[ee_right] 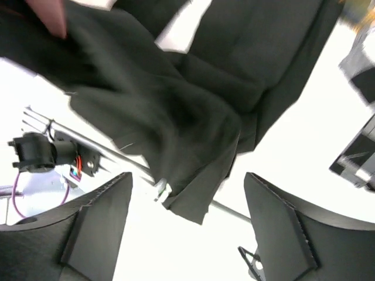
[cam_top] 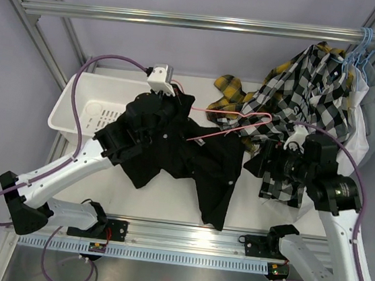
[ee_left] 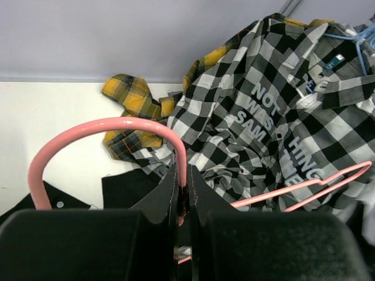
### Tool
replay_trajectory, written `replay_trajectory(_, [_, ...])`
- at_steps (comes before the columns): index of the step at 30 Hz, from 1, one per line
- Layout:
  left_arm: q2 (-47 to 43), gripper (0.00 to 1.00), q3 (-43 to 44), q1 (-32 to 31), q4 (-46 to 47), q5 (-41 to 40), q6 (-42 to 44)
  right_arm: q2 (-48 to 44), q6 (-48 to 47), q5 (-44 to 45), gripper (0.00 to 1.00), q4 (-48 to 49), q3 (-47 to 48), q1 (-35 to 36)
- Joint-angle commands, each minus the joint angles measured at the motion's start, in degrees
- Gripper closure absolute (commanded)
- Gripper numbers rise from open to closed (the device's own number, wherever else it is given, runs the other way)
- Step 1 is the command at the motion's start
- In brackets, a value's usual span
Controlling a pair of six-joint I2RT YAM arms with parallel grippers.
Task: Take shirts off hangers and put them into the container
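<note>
My left gripper has its fingers pressed together on the hook of the pink hanger. It pinches the wire to anchor the frame while the black shirt is worked off it. That shirt is hanging from the pink hanger and spills onto the table, just beside the container but not in it. The part of the tub I can see holds no cloth.

My right gripper hovers just right of the shirt, its 2 fingers spread wide and gripping nothing. I judge it is placed to take hold of the cloth.

The right side is crowded. The hanger's shoulder wire runs toward the checked shirt, which hangs from the blue hangers on the rail, with the yellow plaid shirt heaped beside it. The tub's left rim and the front strip of table are my open room.
</note>
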Motion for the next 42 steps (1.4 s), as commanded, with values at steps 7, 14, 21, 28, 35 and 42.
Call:
replay_trajectory(7, [3.1,1.00,2.5,0.4,6.7,2.0,4.9,-4.6,-7.7,0.6,0.10,-9.3,15.0,-0.4])
replay_trajectory(14, [3.9,1.00,4.2,0.4,2.6,14.7,12.6,1.1,-13.2,5.1,0.08,-7.8,24.1,-0.5])
replay_trajectory(21, [4.8,1.00,6.8,0.2,-0.8,21.5,14.9,10.1,-19.0,-1.5,0.06,-4.9,27.2,1.8])
replay_trajectory(28, [6.2,1.00,8.7,-0.5,-2.2,23.0,15.4,13.2,-20.4,-0.6,0.14,-0.8,20.6,8.6])
replay_trajectory(35, [6.5,1.00,9.2,-0.5,-2.8,23.5,15.4,12.5,-20.8,-3.5,0.53,0.5,17.0,9.7])
replay_trajectory(42, [5.4,1.00,8.5,-0.5,-3.1,22.1,15.3,8.9,-20.4,-4.5,1.00,-0.3,15.2,9.6])
